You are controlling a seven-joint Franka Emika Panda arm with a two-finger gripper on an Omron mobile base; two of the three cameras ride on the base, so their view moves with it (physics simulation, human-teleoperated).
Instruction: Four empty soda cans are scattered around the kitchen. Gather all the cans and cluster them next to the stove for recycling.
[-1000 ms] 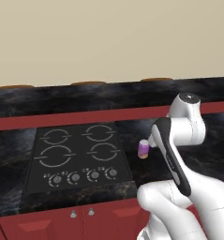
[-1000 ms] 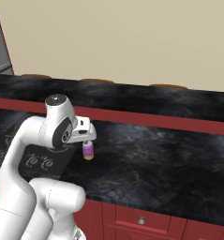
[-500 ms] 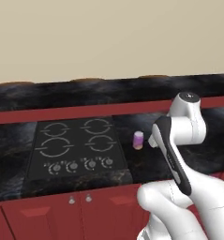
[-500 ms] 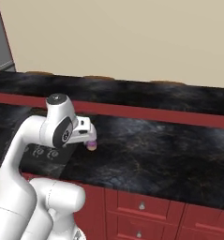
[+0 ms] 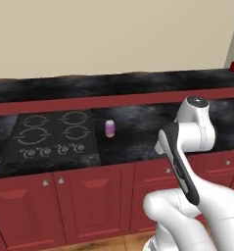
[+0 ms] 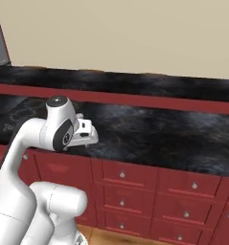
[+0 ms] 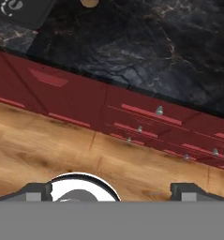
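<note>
One purple soda can (image 5: 109,128) is seen standing upright on the black countertop (image 5: 138,132), just to the right of the stove (image 5: 52,137) and apart from its edge. A second can, red (image 5: 233,66), is seen far off at the right end of the raised back ledge (image 5: 113,81), near the wall corner. Two cans in all can be counted.

The stove is shown as a flat black plate with four ring-marked burners (two far, two near) and a row of small knobs along its near edge; how many knobs there are cannot be told for certain. Below the counter, dark red cabinets (image 5: 96,196) are seen: two doors under the stove, and stacks of drawers (image 6: 192,191) further right with small round pulls.

The gripper (image 7: 111,190) is held out in front of the counter, well to the right of the purple can and touching nothing. In the hand view its two fingertips (image 7: 36,191) are set far apart at the bottom corners, with nothing between them, and the wood plank floor (image 7: 62,150) and cabinet fronts are looked down on. At the top of that view the tan bottom end of the can (image 7: 89,3) is seen, the rest cut off by the edge, next to a corner of the stove (image 7: 19,11).
</note>
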